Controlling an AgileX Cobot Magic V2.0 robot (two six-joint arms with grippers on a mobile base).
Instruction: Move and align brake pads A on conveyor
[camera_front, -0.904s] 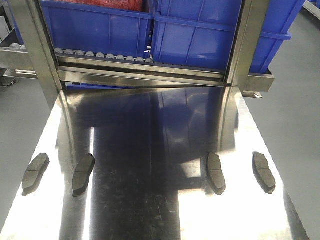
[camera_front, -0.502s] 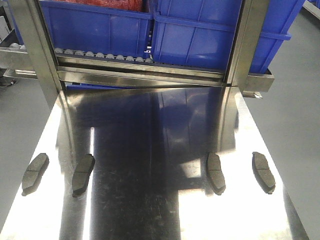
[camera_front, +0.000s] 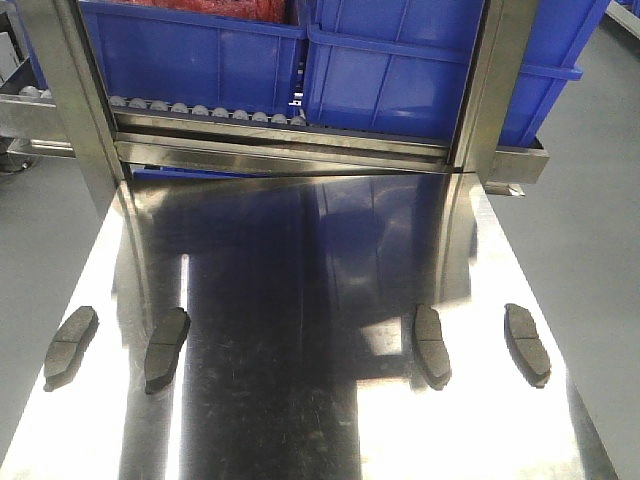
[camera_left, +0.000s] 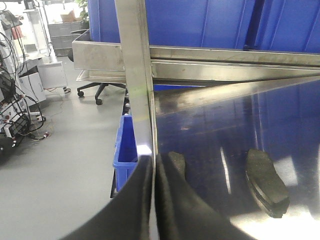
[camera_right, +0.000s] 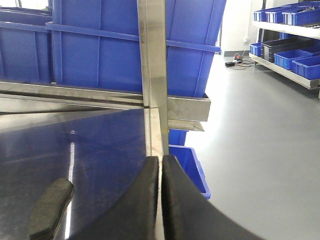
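Several dark-grey brake pads A lie on a shiny steel tabletop (camera_front: 300, 420): two at the left (camera_front: 70, 347) (camera_front: 166, 349) and two at the right (camera_front: 432, 345) (camera_front: 527, 344). The conveyor is this tabletop. Neither gripper shows in the front view. My left gripper (camera_left: 154, 162) is shut and empty over the table's left edge; one pad (camera_left: 267, 182) lies to its right and another (camera_left: 178, 161) peeks from behind its right finger. My right gripper (camera_right: 160, 162) is shut and empty over the table's right edge, with a pad (camera_right: 50, 207) to its left.
A roller rack with blue bins (camera_front: 300, 60) closes off the far end of the table, between steel posts (camera_front: 75, 100) (camera_front: 490, 90). Blue bins sit on the floor beside the table (camera_left: 127, 145) (camera_right: 190, 165). An office chair (camera_left: 95, 90) stands far left, and shelves (camera_right: 290, 20) far right.
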